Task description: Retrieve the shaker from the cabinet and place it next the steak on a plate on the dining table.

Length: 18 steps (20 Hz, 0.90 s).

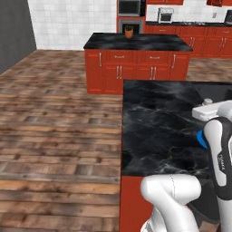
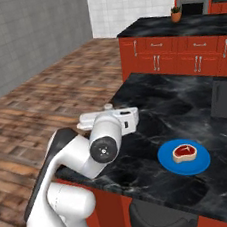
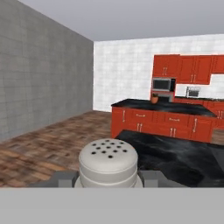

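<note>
Shaker (image 3: 108,162) sits clamped between my gripper (image 3: 108,178) fingers, perforated cap facing camera. Hand hovers over dining table (image 2: 151,116) near its left edge. Steak (image 2: 185,152) on blue plate (image 2: 172,166) to my right.

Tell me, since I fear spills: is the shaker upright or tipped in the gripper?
Upright. In the hand view the shaker shows its holed cap on top, level, between the gripper fingers; the kitchen behind also stands level.
</note>
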Tool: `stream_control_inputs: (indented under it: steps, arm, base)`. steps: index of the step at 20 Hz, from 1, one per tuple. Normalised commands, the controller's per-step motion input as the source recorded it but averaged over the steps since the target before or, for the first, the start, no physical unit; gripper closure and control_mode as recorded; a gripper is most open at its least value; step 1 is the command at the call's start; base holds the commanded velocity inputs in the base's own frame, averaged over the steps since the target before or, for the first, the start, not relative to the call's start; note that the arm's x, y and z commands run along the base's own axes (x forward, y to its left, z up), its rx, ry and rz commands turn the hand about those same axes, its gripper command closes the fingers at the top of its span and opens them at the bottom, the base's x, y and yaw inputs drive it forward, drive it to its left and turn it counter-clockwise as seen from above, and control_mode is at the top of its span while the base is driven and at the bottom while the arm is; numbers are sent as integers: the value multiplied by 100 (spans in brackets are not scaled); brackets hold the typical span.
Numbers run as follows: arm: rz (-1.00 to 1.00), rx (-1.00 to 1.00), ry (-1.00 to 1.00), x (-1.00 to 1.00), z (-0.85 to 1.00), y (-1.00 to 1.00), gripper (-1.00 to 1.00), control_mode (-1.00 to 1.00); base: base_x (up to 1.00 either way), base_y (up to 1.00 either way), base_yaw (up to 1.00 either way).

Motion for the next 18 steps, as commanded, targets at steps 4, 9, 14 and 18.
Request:
stream_control_inputs:
  steps: [4, 9, 14, 18]
  arm:
    - [0, 2, 4, 32, -34, -31, 100, -100]
    - [0, 0, 2, 30, -42, -8, 100, -100]
    - [-1, 0, 0, 23, -47, 0, 100, -100]
    - [-2, 0, 0, 20, -46, 0, 100, -100]
  base:
    - [0, 0, 0]
    - [0, 0, 0]
    - [0, 0, 0]
    - [0, 0, 0]
